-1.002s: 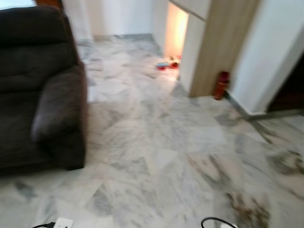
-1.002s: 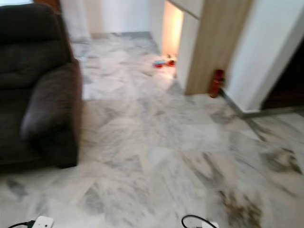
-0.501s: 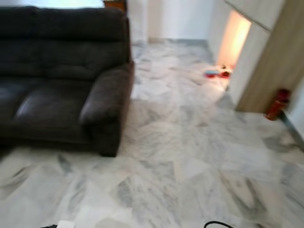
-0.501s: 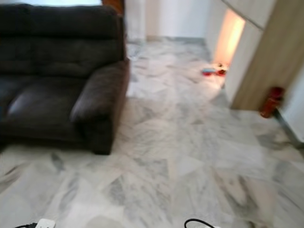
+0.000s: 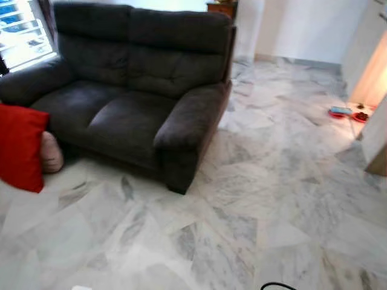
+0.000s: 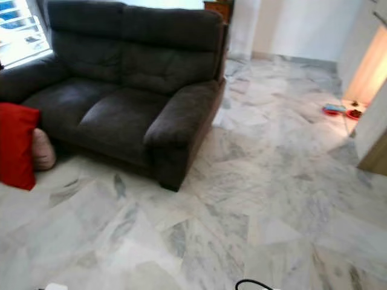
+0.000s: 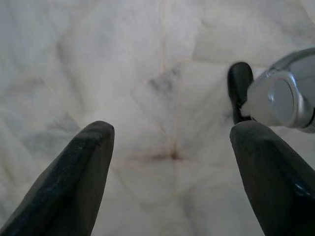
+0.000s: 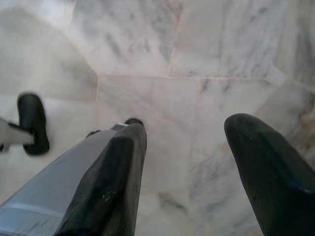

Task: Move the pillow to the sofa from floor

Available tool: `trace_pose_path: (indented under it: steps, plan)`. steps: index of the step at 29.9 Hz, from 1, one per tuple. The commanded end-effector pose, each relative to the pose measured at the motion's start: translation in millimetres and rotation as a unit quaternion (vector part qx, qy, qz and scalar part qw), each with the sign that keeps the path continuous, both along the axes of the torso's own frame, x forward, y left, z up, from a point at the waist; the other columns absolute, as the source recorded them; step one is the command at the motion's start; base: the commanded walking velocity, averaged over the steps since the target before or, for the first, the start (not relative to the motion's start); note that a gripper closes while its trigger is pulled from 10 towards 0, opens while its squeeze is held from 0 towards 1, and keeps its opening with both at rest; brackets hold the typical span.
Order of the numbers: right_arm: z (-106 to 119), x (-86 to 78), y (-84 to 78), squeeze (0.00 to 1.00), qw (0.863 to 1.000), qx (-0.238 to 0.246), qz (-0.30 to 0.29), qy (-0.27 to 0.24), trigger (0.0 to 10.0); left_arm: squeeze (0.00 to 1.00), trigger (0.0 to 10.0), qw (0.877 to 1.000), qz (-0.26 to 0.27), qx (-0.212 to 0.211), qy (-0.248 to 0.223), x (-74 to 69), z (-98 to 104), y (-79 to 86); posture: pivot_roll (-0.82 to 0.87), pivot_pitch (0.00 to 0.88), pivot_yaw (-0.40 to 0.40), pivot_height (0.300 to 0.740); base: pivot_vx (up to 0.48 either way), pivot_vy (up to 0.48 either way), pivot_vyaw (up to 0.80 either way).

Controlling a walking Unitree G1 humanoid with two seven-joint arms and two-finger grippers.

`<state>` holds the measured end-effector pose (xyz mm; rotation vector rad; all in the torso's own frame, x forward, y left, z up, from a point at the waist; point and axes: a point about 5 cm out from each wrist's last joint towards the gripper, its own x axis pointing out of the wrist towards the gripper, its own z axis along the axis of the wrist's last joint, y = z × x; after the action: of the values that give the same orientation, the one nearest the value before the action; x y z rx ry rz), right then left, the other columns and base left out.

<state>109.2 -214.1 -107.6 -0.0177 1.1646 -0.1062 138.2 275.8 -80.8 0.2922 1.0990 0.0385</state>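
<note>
A red pillow [image 5: 20,147] stands upright on the marble floor at the far left, in front of the sofa's left end. A pinkish cushion [image 5: 51,152] lies behind it against the sofa's base. The dark brown two-seat sofa [image 5: 130,103] fills the upper left, its seats bare. My left gripper [image 7: 170,172] hangs open over bare marble tiles, nothing between its fingers. My right gripper [image 8: 189,172] also hangs open above the floor, holding nothing.
Pale marble floor [image 5: 272,199] spreads to the right of the sofa. Red and blue small items [image 5: 347,113] lie on the floor at the far right by a lit doorway. A window [image 5: 21,33] is behind the sofa's left arm. My own foot [image 7: 239,88] shows below the left gripper.
The camera has swung left: the sofa has slid rightward in view and now shows whole, and the red pillow has come into view at the left. The wooden cabinet has slipped partly out at the right.
</note>
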Motion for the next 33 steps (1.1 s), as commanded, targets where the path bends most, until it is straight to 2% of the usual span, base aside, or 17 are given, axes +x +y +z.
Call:
trace_pose_path:
  steps: [1,14,33]
  plan:
    - [1.5,3.8,-2.1,0.00,1.000,-0.003,-0.002,-0.006,10.0,0.00,10.0,1.000,-0.006,0.001,0.004,-1.4,-0.8,-0.9,0.01,0.016,-0.056,0.740,0.000,0.000,0.54]
    - [2.2,5.6,-1.5,0.00,0.999,0.010,-0.032,-0.021,10.0,0.00,10.0,1.000,0.000,-0.003,0.002,0.3,-0.6,-1.6,0.01,0.025,-0.059,0.740,0.000,0.000,0.04]
    - [2.6,7.2,-1.4,0.00,0.999,0.012,-0.037,-0.025,10.0,0.00,10.0,1.000,-0.001,-0.004,0.002,1.9,0.0,-1.5,0.01,0.032,-0.056,0.740,0.000,0.326,0.00]
